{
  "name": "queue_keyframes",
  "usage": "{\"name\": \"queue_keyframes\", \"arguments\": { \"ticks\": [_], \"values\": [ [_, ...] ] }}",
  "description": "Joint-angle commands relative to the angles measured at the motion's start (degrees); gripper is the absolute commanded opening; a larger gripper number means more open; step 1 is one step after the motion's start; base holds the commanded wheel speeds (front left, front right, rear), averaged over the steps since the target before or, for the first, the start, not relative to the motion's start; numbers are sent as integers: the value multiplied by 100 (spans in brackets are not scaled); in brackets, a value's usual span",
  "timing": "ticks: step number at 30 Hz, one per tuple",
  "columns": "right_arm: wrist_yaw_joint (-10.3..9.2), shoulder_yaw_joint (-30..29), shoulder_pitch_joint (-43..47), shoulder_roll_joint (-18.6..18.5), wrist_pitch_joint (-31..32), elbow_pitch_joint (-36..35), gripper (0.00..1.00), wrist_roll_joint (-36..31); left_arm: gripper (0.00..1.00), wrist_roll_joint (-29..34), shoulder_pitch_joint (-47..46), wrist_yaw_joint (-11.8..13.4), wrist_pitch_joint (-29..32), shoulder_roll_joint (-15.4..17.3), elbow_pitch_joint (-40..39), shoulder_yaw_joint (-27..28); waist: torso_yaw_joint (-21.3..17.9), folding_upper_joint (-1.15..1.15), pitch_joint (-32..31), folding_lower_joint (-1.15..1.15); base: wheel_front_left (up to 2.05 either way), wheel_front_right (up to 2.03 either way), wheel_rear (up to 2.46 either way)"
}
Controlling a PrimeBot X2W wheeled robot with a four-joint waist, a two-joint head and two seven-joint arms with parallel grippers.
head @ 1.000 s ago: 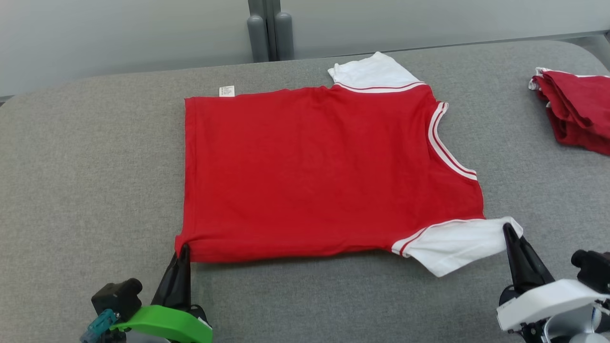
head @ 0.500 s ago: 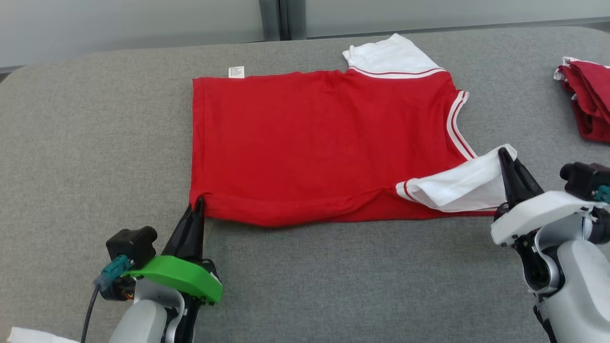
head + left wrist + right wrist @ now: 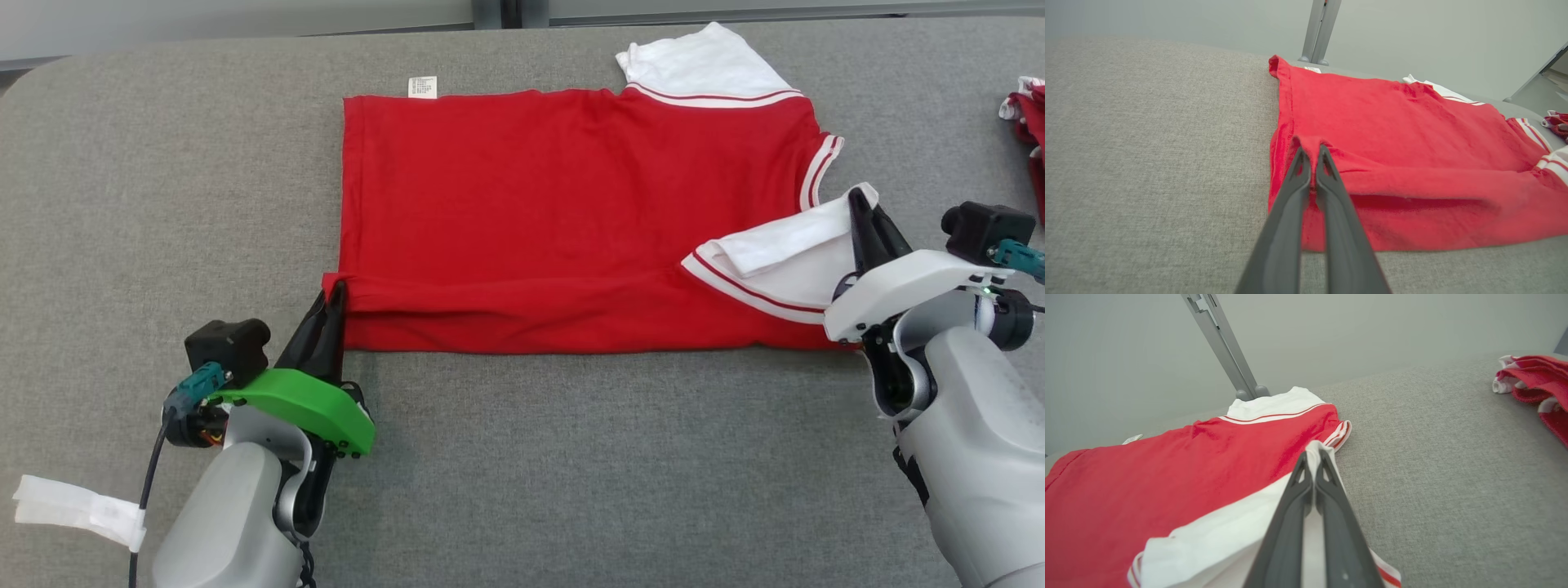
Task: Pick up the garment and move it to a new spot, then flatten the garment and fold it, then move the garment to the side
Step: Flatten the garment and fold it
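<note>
On grey table (image 3: 571, 474), red garment (image 3: 555, 204) lies flat, long axis L–R, bulk fwd of both arms; left gripper (image 3: 336, 287) clamped on its near-left corner, right gripper (image 3: 857, 204) clamped on white sleeve (image 3: 767, 261), left nearer.

A robot test lab or workroom is suggested. A broad counter (image 3: 571, 457), padded in plain grey fabric with rounded corners, is set against pale grey partition panels (image 3: 1372, 326) joined by a grey metal post (image 3: 1227, 347). One red garment (image 3: 531, 204) is spread on it as a work piece, a second garment (image 3: 1539, 379) is heaped at the right edge, and a cable (image 3: 149, 490) is tagged with white tape (image 3: 77, 510).
</note>
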Motion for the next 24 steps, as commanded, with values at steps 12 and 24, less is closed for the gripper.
{"name": "queue_keyframes", "arguments": {
  "ticks": [12,24],
  "values": [
    [-7,856,398,-534,-535,287,100,316,100,90,10,-82,-317,-23,604,14,-116,0,-207,0,0,0,0],
    [-7,1142,942,-651,-563,182,100,505,100,45,291,-101,-357,24,990,35,-285,0,-218,0,0,0,0]
  ]
}}
